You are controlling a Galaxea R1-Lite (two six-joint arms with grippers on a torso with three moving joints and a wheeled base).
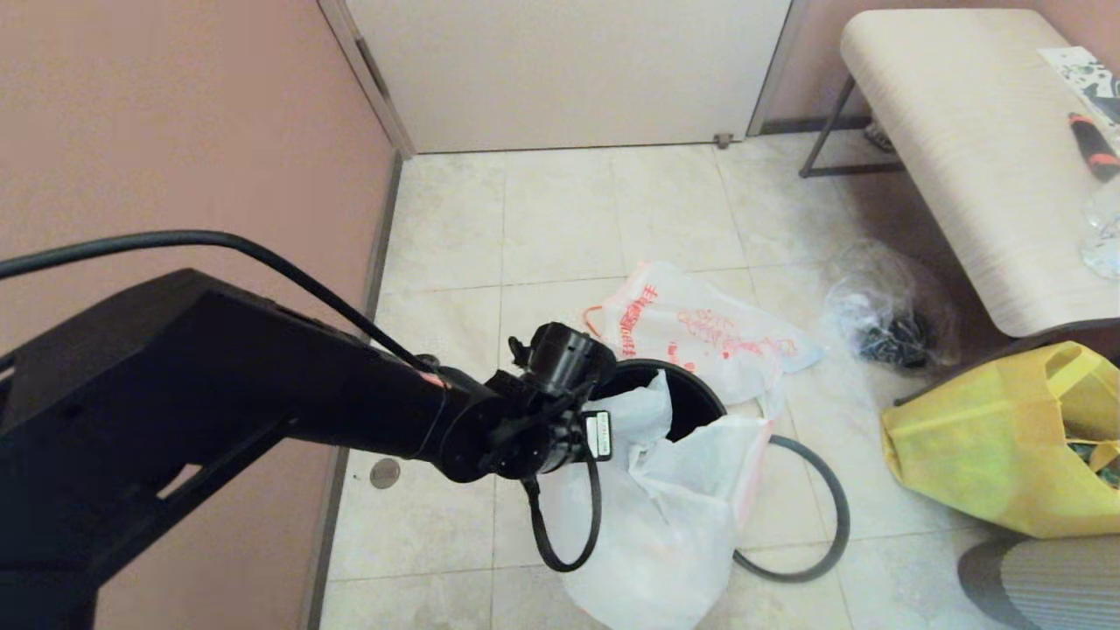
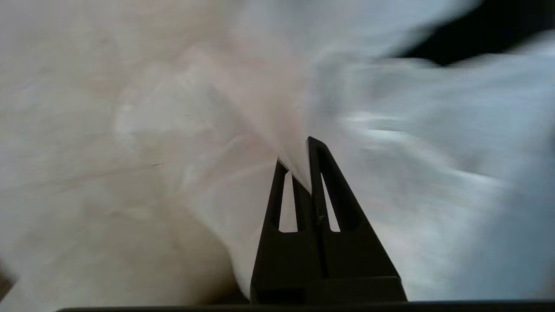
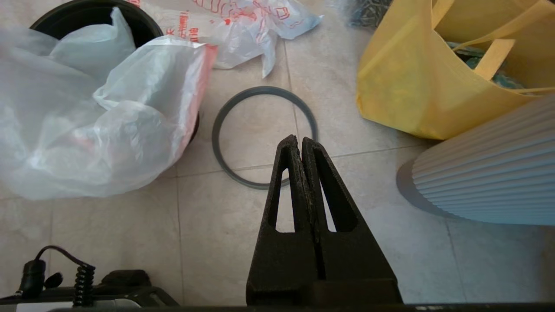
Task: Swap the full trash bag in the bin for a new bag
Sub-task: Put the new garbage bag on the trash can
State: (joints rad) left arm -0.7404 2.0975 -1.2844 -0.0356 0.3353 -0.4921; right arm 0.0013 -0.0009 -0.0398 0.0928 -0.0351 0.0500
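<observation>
Both claws are closed: the left gripper (image 2: 303, 162) pinches the new bag (image 1: 665, 516) over the bin (image 1: 691, 398), the right gripper (image 3: 300, 145) empty.

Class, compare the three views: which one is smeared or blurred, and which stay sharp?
Left wrist view: the new bag is streaked with blur, while the left end effector pinching it stays crisp. Right wrist view: sharp throughout, grey hoop clearly edged. Head view: mostly sharp, with soft, even light on the floor tiles.
</observation>
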